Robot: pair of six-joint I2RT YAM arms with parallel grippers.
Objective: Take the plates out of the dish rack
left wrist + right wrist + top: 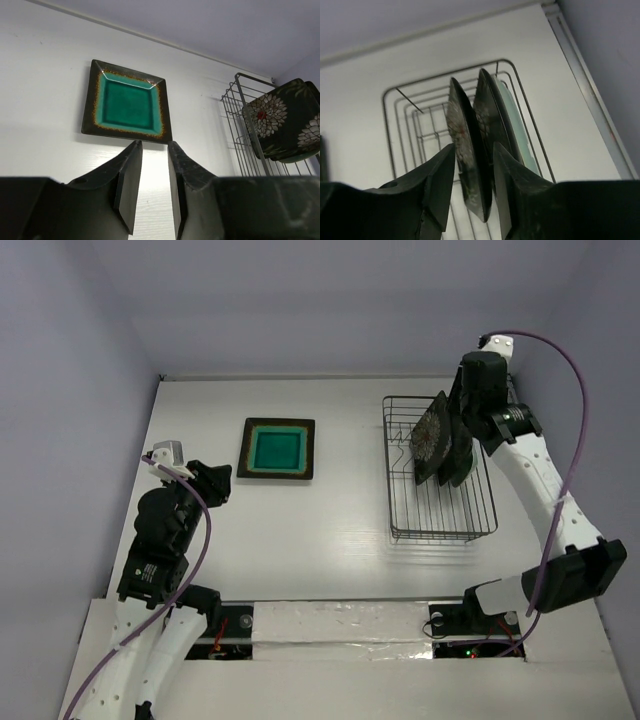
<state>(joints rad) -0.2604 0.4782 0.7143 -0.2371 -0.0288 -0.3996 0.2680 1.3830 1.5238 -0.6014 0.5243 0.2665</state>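
The white table (340, 510) carried the dish rack (442, 536) at the right of the overhead view. Its prongs kept three plates on edge: two black floral plates (432, 435) and a mint plate (517, 117) behind them. The fourth, the teal plate (277, 448), lay flat at upper centre-left, already unloaded. My right gripper (473, 146) hovered open above the back right of the rack, not yet around any plate's rim. My left gripper (155, 143) hovered near the teal plate, slightly parted and empty.
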